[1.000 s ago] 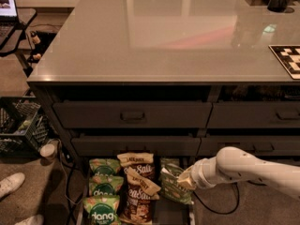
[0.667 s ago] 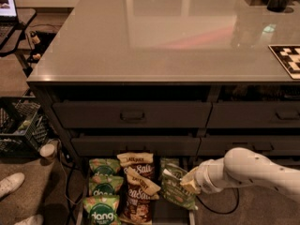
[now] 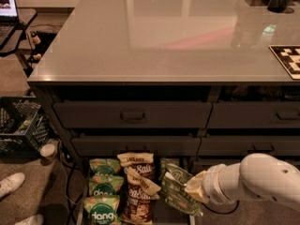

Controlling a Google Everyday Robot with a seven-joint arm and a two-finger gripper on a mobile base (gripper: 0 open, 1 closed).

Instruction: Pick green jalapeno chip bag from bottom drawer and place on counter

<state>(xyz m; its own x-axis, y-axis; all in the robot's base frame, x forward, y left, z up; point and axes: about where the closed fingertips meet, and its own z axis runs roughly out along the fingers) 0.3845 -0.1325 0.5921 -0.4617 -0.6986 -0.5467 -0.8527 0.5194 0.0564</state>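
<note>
Compared with a second ago, the white arm [image 3: 262, 179] has drawn back toward the right edge of the view, and the hand [image 3: 193, 190] has come with it, now sitting at the right-hand edge of the green jalapeno chip bag [image 3: 177, 191]. The bag has shifted slightly right and leans over, its top tipped toward the left. The hand grips the bag.

The bag is dull olive, crinkled, with pale lettering, and is being lifted out of the open bottom drawer [image 3: 163, 215] at its right side. A similar olive bag [image 3: 165, 165] stands just behind it. Brown-and-cream Sea Salt bags [image 3: 138, 182] fill the middle of the drawer and bright green dang bags [image 3: 104, 192] fill the left.

Above, two closed drawers [image 3: 133, 115] sit under the glossy desk [image 3: 164, 36], which carries a checkered board [image 3: 287, 60] at its right edge. A black crate [image 3: 18, 123] and white shoes [image 3: 11, 184] are on the carpet to the left.
</note>
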